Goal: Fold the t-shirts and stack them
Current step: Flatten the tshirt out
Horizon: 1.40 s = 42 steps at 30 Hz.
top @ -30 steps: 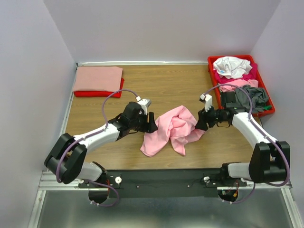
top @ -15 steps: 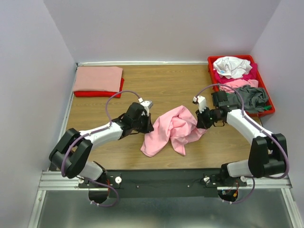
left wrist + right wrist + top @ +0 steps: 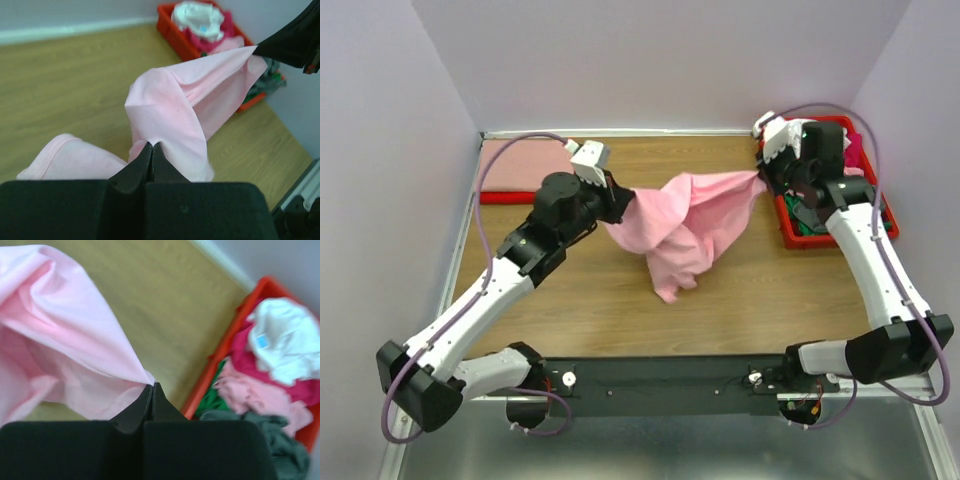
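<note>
Left claw, right claw clamped on pink t-shirt edges | stretched above table

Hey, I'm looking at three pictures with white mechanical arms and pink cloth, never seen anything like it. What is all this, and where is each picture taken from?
These are two robot arms bolted to the near edge of a wooden table, each ending in a two-finger gripper. The wide picture comes from a fixed camera above and behind them. The other two come from a camera on each wrist, so the black shape at the bottom is that arm's own fingers. The left gripper and the right gripper are both shut on a light pink t-shirt, holding it stretched between them, its lower part hanging toward the table. Far left lies a folded salmon shirt on a red one. Far right, a red tray holds more crumpled shirts, a white one on top.
</note>
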Motion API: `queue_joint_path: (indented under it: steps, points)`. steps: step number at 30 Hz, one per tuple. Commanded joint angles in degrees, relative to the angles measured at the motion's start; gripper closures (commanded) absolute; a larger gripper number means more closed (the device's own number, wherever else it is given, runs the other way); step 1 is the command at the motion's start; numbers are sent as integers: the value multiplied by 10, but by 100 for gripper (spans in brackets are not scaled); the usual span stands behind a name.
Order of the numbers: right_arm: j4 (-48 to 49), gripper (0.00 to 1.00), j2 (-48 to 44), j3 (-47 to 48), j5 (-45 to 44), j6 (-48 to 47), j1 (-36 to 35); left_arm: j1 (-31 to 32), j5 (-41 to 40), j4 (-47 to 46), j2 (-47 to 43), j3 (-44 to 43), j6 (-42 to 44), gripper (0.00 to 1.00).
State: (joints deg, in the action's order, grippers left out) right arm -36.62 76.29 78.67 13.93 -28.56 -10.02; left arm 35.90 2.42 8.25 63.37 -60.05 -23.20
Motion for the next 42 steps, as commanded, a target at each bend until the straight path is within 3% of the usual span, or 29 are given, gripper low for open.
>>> queue_joint_path:
  steps: [1, 6, 9, 13, 19, 22, 27, 36, 42]
  points:
    - [-3, 100, 17, 116, -31, 10, -2, -12, -50, 17, -47, -53, 47, 100]
    - [-2, 100, 18, 239, -40, 26, -1, -13, -92, 21, -89, -91, 77, 100]
    - [0, 100, 13, 273, -72, 33, 0, -15, -174, 39, -119, -96, 89, 100]
    - [12, 100, -4, 265, -119, 30, 13, -21, -255, 54, -159, -82, 74, 100]
    - [18, 100, -34, 255, -120, 34, 25, -25, -253, 76, -169, -72, 46, 100]
    - [8, 100, -55, 238, -76, 19, 26, -25, -206, 75, -167, -67, 38, 100]
    - [-62, 100, -104, 210, 22, -24, 32, -25, 1, 54, -168, -54, 51, 100]
    - [-167, 100, -187, 177, 111, -74, 82, -25, 84, 114, -237, -48, 22, 100]
    - [-228, 100, -213, 231, 195, -86, 145, -24, 145, 165, -287, -57, -29, 100]
